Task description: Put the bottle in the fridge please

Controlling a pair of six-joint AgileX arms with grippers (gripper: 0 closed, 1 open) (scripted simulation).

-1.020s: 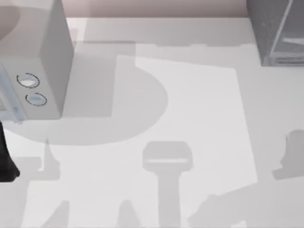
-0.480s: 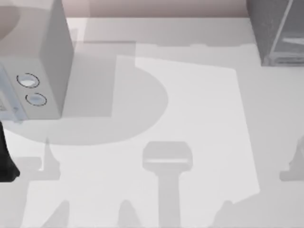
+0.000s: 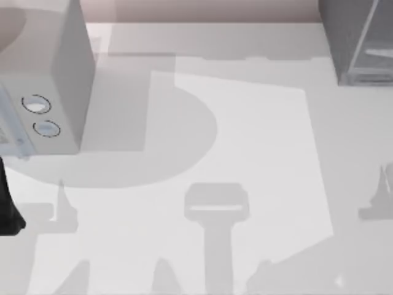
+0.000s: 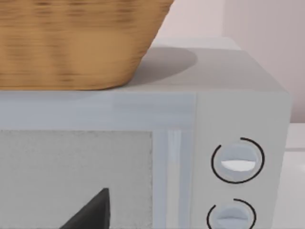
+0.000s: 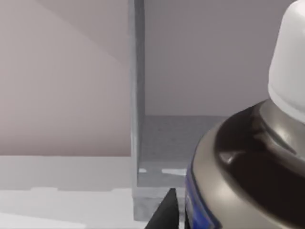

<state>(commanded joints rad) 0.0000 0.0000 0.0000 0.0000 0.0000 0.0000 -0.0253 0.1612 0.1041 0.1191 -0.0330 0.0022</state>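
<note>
Your right arm's shadow has shifted at the counter's [image 3: 258,153] right edge; the bottle [image 5: 248,157] now faces the fridge [image 5: 136,109]. Hand grip: bottle in the right hand.

Fridge [image 3: 356,37] (far right), dialled box [image 3: 46,74] left

Showing a pale white table [image 3: 258,153], crossed by soft grey shadows, one large and rounded near the middle. Standing at the table's far left, a light grey box [image 3: 58,80] with two round dials [image 3: 40,115] on its front. Resting on top of that box, a woven brown basket [image 4: 71,43]. Running behind the table along its far edge, a plain pinkish-beige wall [image 3: 202,9]. Falling unevenly, the light.
</note>
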